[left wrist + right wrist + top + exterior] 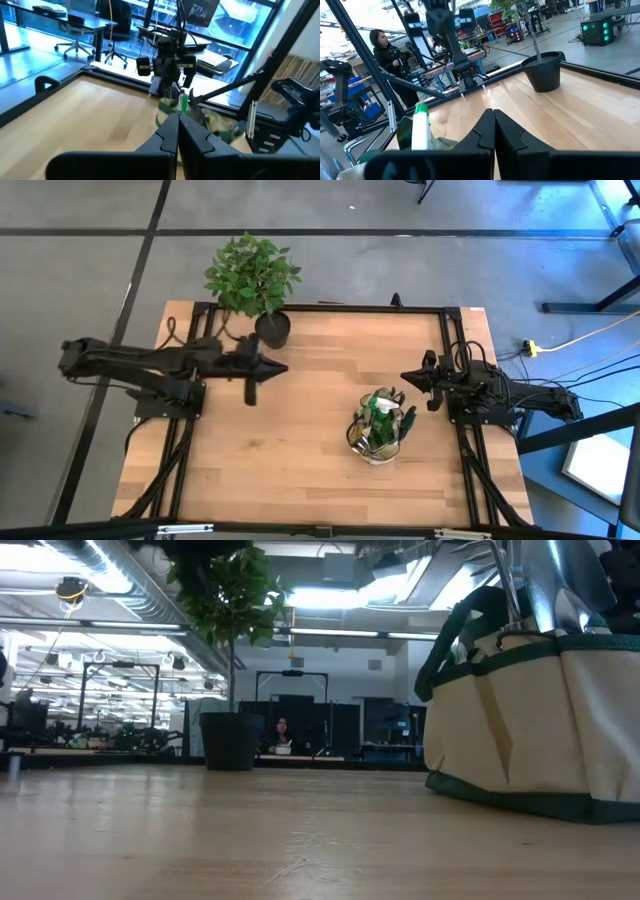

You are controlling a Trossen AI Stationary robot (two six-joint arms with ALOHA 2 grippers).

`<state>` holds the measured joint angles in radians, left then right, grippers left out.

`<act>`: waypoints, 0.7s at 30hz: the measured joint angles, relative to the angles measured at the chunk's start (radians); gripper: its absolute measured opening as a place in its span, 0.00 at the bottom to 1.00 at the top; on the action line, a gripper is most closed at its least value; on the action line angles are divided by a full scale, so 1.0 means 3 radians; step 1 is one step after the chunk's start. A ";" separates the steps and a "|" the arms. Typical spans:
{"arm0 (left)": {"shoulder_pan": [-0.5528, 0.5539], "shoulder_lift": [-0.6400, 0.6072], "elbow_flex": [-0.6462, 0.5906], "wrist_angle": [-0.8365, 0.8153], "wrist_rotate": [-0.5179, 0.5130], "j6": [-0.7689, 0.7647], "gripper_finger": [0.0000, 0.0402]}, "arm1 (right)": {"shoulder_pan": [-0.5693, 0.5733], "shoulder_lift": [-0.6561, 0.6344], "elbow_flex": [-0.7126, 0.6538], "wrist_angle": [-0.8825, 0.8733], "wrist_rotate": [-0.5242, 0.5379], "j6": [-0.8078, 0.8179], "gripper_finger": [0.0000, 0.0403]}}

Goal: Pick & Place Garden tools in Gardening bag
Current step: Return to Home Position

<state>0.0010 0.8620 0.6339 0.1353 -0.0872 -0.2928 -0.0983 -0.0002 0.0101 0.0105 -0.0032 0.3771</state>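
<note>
Left arm (150, 365) and right arm (500, 390): same build, matte black throughout, boxy links with rounded joint housings. Black cables (152, 470) run from each base along the side edges of the worktop (300, 460); thinner ones loop behind the right arm. Jaws: two dark wedge-shaped fingers (167, 137), with a stepped notch on the inner edges, on a broad black crossbar (110, 167).

L fingers (167, 135), R fingers (482, 131) closed; only R arm tucked.
</note>
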 joint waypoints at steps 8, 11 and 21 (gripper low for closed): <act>0.0027 -0.0925 -0.1038 0.0537 0.0000 -0.0083 0.00 | -0.0001 0.0000 0.0001 0.0000 0.0000 0.0000 0.00; 0.0027 -0.1182 -0.1412 0.0797 0.0000 0.0177 0.00 | 0.0000 0.0000 0.0001 0.0001 0.0000 0.0000 0.00; 0.0027 -0.1888 -0.2070 0.1065 -0.0013 0.0437 0.00 | -0.0001 0.0000 0.0001 0.0001 0.0007 0.0000 0.00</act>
<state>0.0090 0.2956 0.0129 0.4547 -0.0911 -0.1616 -0.0985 -0.0002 0.0105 0.0109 -0.0013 0.3771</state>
